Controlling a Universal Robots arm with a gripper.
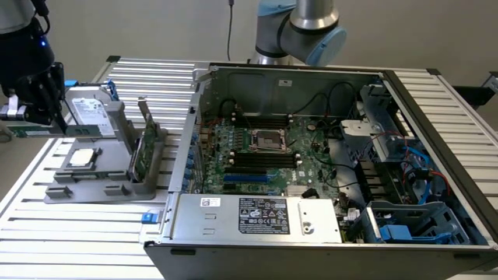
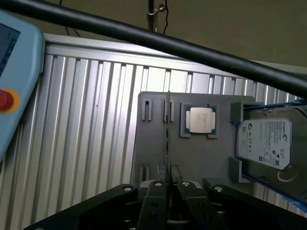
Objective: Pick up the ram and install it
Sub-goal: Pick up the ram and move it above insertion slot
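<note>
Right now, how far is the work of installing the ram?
Done: the jaws of the gripper are shut on the ram, above the grey tray. In hand: it hangs outside the computer case. Left: the installing; the black slots on the motherboard look unfilled.

Your arm (image 1: 309,28), at the exterior view's top centre, is a silver tube with pale-blue joint caps. Your end effector (image 2: 168,187), along the wrist view's bottom edge, is matte black, with round pivot screws on its linkages.
</note>
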